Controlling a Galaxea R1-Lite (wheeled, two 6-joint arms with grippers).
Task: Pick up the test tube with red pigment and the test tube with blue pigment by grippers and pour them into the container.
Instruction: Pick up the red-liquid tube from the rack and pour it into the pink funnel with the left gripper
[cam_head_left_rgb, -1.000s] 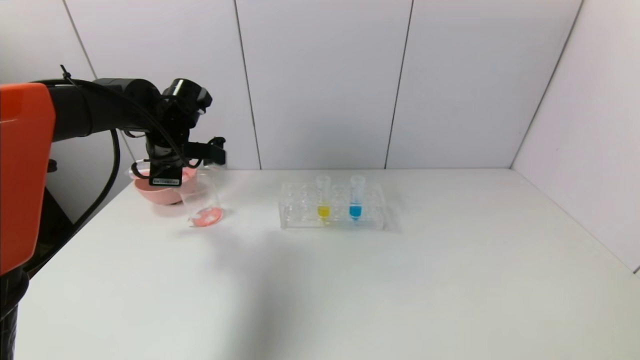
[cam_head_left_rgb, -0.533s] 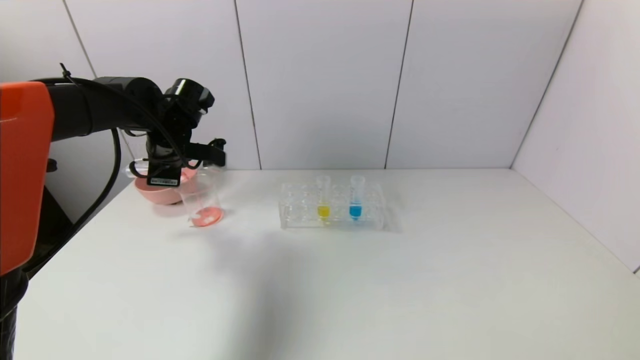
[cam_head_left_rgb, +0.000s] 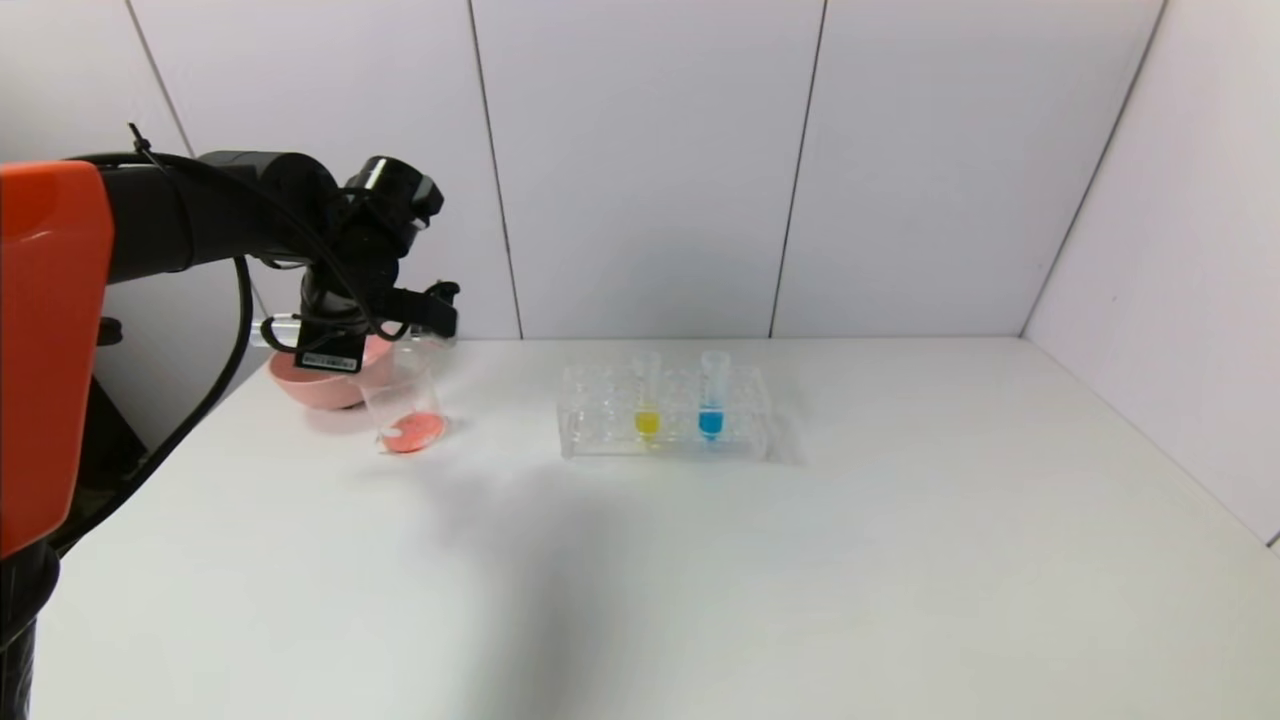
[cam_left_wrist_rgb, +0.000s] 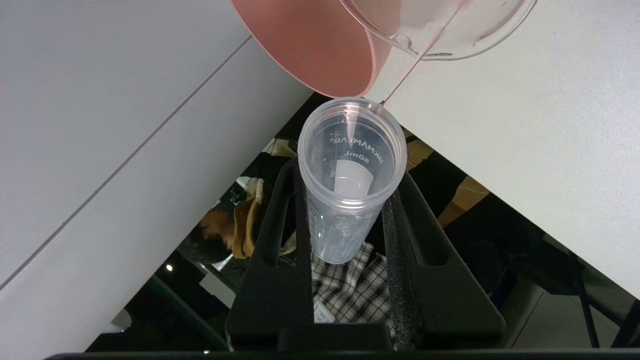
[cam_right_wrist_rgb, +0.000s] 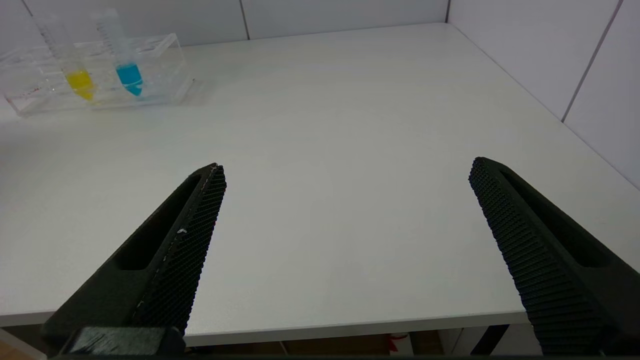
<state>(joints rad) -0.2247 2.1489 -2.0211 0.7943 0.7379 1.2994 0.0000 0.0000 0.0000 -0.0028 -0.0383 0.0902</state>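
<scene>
My left gripper (cam_head_left_rgb: 428, 312) hangs over the container (cam_head_left_rgb: 403, 405), a clear beaker with orange-red liquid at its bottom, at the table's far left. It is shut on a clear test tube (cam_left_wrist_rgb: 350, 165), which sits between its fingers (cam_left_wrist_rgb: 280, 225) and looks empty of red pigment. The beaker's rim (cam_left_wrist_rgb: 450, 45) shows just beyond the tube's mouth. The test tube with blue pigment (cam_head_left_rgb: 711, 400) stands upright in the clear rack (cam_head_left_rgb: 600, 425) and also shows in the right wrist view (cam_right_wrist_rgb: 122, 55). My right gripper (cam_right_wrist_rgb: 348, 170) is open and empty above the table's near edge.
A pink round bowl (cam_head_left_rgb: 315, 385) stands right behind the beaker near the table's left edge, and also shows in the left wrist view (cam_left_wrist_rgb: 310, 45). A tube with yellow liquid (cam_head_left_rgb: 647, 405) stands in the rack beside the blue one.
My left arm has shifted slightly up and to the right with the tube over the beaker. The rack and its tubes have not moved.
</scene>
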